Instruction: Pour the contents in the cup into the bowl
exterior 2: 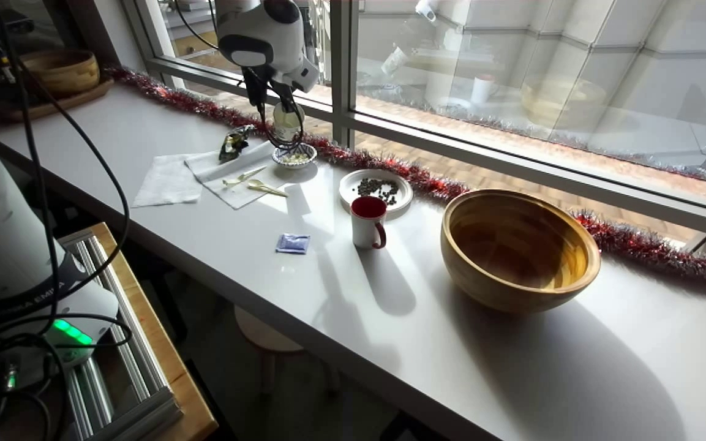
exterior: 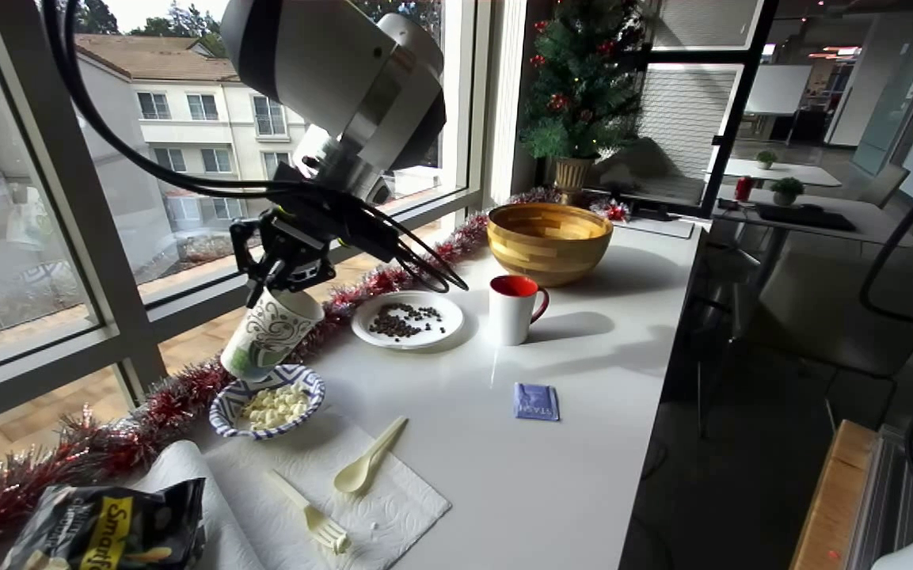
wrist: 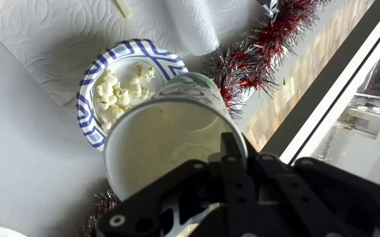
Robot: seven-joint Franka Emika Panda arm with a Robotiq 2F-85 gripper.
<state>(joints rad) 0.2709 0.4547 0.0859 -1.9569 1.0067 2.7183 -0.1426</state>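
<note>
The cup (exterior: 268, 334) is a whitish paper cup with a swirl and green print. It is tilted, its mouth up and its base low, just above the bowl's window-side edge. My gripper (wrist: 237, 144) is shut on the cup's rim, one finger inside the wall and one outside. It also shows in an exterior view (exterior: 262, 289). In the wrist view the cup's visible inside (wrist: 157, 144) holds only a small dark speck. The bowl (exterior: 316, 389), white with a blue patterned rim, holds popcorn. It also shows in the wrist view (wrist: 92, 77), partly covered by the cup.
A white plate (exterior: 453, 323) with dark bits, a red-and-white mug (exterior: 510, 317), a blue packet (exterior: 536, 402) and a golden bowl (exterior 2: 512, 297) stand along the table. A spoon (exterior: 357, 473) and fork (exterior: 317, 522) lie on a napkin. Tinsel (exterior: 179, 392) runs along the window.
</note>
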